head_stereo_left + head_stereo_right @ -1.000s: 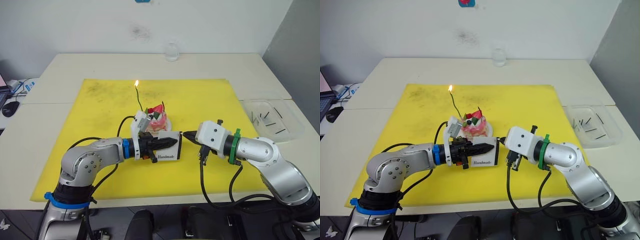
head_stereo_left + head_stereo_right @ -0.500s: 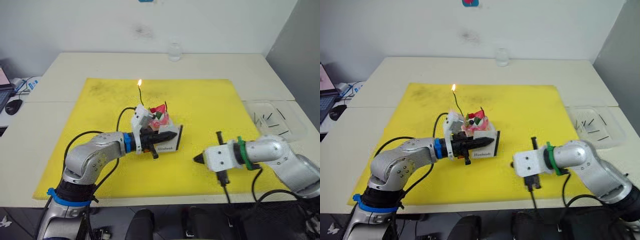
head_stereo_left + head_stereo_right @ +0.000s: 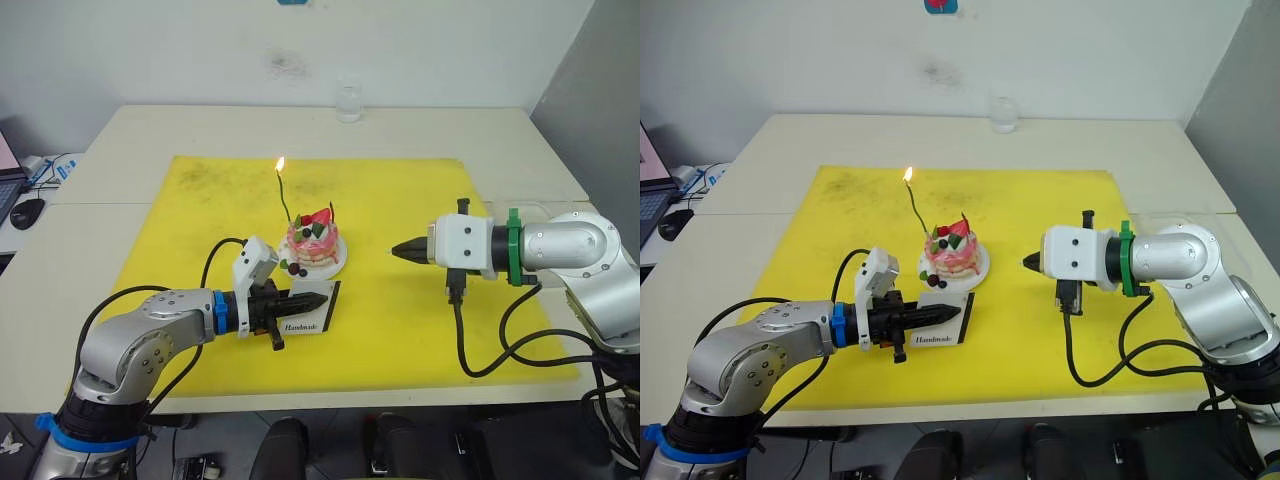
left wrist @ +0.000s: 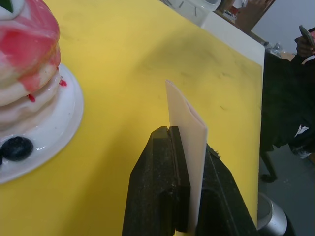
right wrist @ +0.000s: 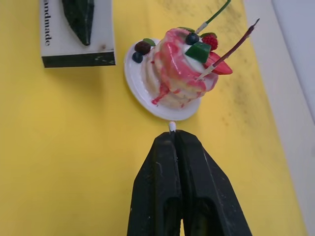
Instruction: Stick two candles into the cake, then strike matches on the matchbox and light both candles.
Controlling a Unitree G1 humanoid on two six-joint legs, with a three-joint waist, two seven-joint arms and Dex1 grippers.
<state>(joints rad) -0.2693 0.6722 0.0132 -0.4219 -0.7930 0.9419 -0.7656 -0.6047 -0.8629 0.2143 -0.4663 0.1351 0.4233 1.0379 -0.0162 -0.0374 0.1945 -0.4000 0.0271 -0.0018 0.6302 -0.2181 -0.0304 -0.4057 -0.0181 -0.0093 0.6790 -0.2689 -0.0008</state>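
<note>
Since half a second ago your right gripper (image 3: pixel 392 251) has come up from the near part of the yellow mat (image 3: pixel 400 190) and now hangs level, tip aimed at the cake (image 3: pixel 313 240) from its right side, apart from it. Your left gripper (image 3: pixel 322 297) has slid back toward you with the matchbox (image 3: pixel 310 311), which now sits in front of the plate (image 3: pixel 335 264) rather than hard against it.

Left fingers are clamped on the matchbox: in the left wrist view you see the thin white card edge (image 4: pixel 184 132) pinched upright between the black fingers. It's a flat white box, black strip along one side, "Handmade" printed on it. Right fingers are pressed together on a match (image 5: pixel 172 126); you only see its pale tip poking out past the tips, just short of the plate rim.

The cake is small, round, pink and layered, glossy red drips, strawberry and dark berries on top, on a smooth white plate. The green candle (image 3: pixel 284 198) stands in it, thin and wavy, flame lit at the top. The reddish-brown candle (image 5: pixel 231 48) leans out of the cake top, unlit. The mat is matte with dark scuffs. A clear plastic tray (image 3: pixel 532 207) sits behind your right arm.
</note>
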